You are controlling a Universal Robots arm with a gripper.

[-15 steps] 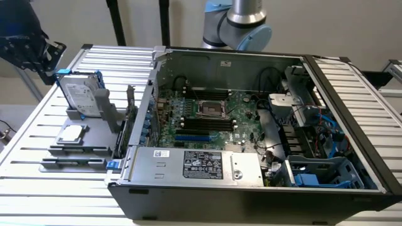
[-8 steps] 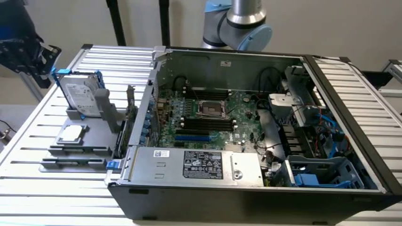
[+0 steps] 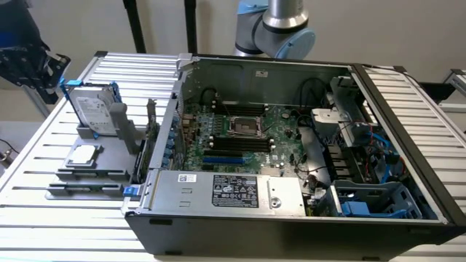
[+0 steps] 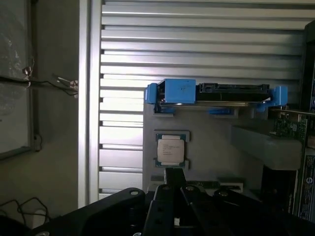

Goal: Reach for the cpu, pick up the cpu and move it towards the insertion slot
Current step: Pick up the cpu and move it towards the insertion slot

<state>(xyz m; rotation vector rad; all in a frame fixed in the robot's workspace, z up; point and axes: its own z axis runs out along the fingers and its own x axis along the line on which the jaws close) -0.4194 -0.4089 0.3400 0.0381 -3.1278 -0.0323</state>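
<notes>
The cpu [image 3: 82, 155], a small silvery square chip with a pale rim, lies flat in a grey holder on the slatted table at the exterior view's left. The wrist view looks down on the cpu [image 4: 171, 149] from well above. The dark body of my gripper [image 4: 174, 196] hangs over the table, close to the chip in that picture and well clear of it. The insertion slot [image 3: 245, 125], a square socket with a shiny metal frame, sits on the motherboard inside the open computer case [image 3: 291, 218].
A silver hard drive in a blue frame [image 3: 95, 112] [image 4: 216, 93] stands just beyond the cpu. Grey fixtures [image 3: 84, 188] lie nearer the table's front. Black memory slots [image 3: 240, 144] and a blue slot [image 3: 222, 161] flank the socket. My dark gripper hangs near the table's far left corner.
</notes>
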